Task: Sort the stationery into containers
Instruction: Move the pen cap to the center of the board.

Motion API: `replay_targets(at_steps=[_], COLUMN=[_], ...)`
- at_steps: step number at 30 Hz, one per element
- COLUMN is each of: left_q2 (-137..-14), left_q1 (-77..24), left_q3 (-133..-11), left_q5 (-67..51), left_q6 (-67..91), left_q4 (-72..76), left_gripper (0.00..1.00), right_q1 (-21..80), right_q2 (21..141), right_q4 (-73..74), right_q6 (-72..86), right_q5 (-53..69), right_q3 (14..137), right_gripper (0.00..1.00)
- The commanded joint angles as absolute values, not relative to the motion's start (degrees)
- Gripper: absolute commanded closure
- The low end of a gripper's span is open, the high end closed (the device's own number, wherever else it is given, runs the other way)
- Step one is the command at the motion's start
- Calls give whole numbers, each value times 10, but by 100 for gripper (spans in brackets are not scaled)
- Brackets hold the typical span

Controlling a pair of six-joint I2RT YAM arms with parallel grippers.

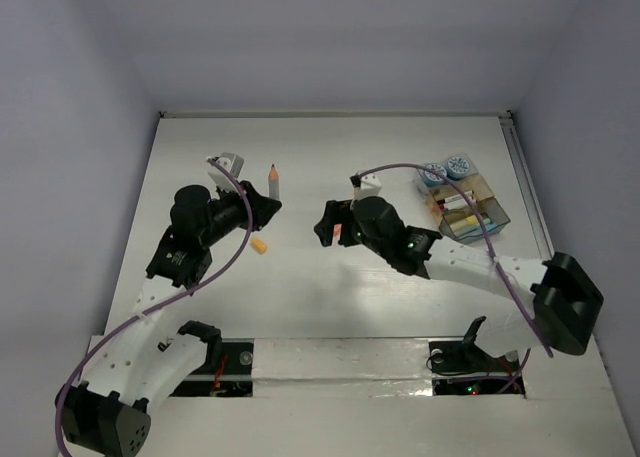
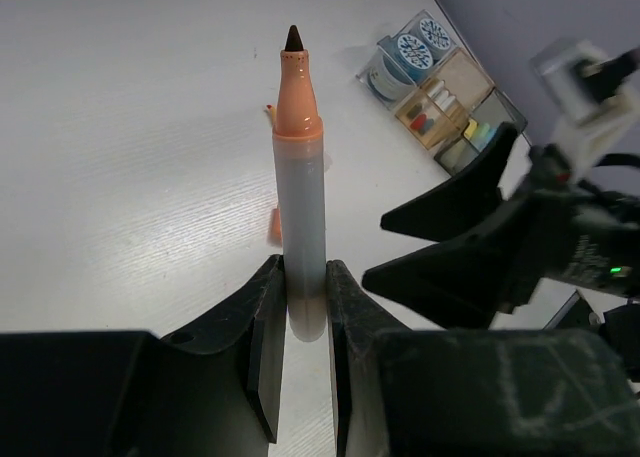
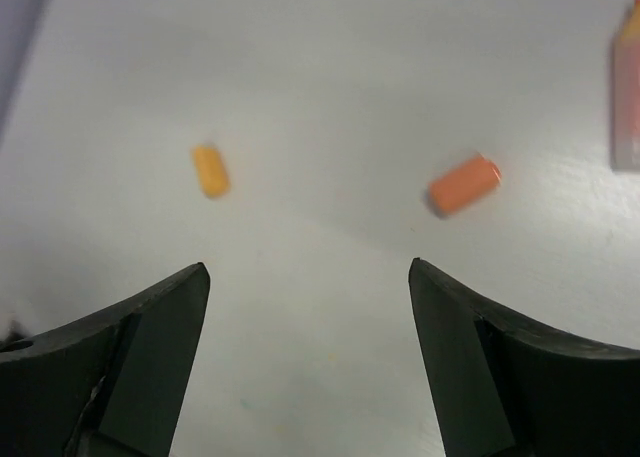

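One marker (image 2: 300, 177), pinched between pressed-together fingers of left gripper (image 2: 305, 277), tip pointing away. Two short sticks loose on table (image 1: 350, 297): one yellow (image 3: 211, 170), one orange (image 3: 463, 184). One tray (image 1: 492, 220) at far right, two patterned rolls (image 1: 447, 167) inside. Right gripper (image 3: 310, 272) spread wide, aimed down at both sticks.

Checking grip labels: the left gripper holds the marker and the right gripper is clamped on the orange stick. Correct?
No. The left gripper holds the marker, but the right gripper is open; the orange stick lies loose on the table, as the right wrist view shows.
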State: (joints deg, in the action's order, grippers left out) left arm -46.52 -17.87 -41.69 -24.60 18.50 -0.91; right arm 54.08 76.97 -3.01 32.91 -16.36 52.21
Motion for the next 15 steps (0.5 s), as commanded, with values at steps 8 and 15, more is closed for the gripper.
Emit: replay_targets(at_steps=[8,15], left_q2=[-445,-434], left_q1=[-176,-176], left_q3=[-432,-432], left_q5=[-241,-243], left_q6=[177,177], left_q4=[1,1], left_gripper=[100,100], right_q1=[483,471], right_q2=[906,994], right_q4=[-43,-65], right_q6=[358,356], right_q5=[-115,-105], right_q3=[504,544], right_gripper=[12,13])
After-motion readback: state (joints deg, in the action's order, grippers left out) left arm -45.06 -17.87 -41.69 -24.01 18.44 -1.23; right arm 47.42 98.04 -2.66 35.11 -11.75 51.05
